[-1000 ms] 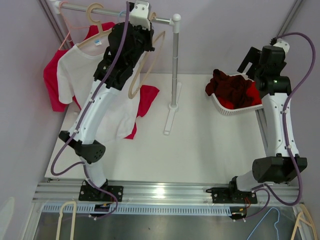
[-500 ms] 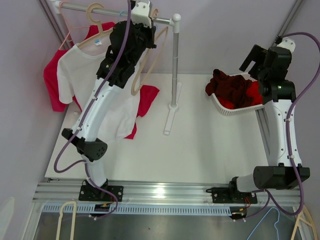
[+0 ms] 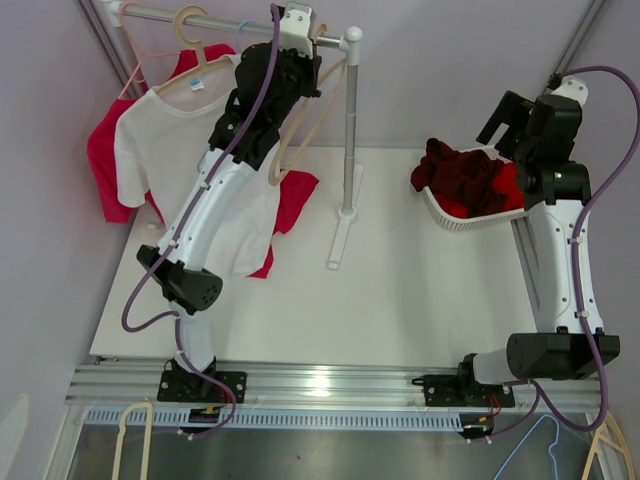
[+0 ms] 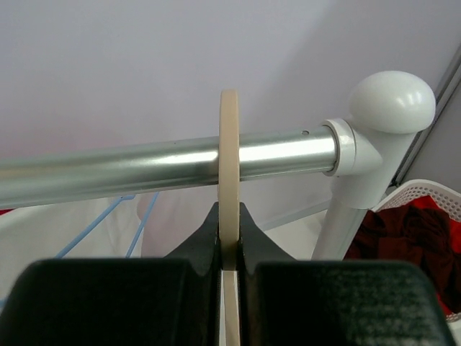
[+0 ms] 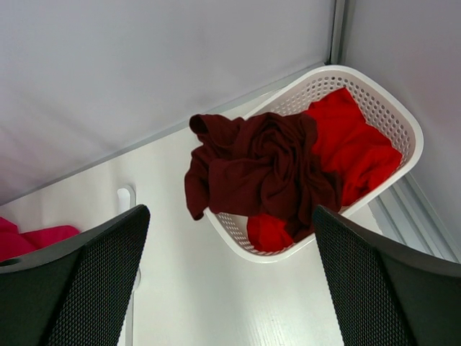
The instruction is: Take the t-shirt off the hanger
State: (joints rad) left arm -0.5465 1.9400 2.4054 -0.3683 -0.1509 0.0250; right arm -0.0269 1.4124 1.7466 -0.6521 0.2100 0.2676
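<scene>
My left gripper is shut on a bare beige hanger, whose thin edge crosses the metal rail close to the rail's right end cap. From above, this hanger hangs below the left gripper with no garment on it. A white t-shirt hangs on another beige hanger further left on the rail, with a red t-shirt behind it. My right gripper is open and empty above the basket; the top view shows the right gripper there too.
A white basket at the back right holds a dark red garment and a bright red one. The rack's upright post and foot stand mid-table. Spare hangers lie below the front rail.
The left arm has carried the bare hanger slightly to the right, closer to the rail's end. The right gripper rose slightly at first, then held still, staying open.
</scene>
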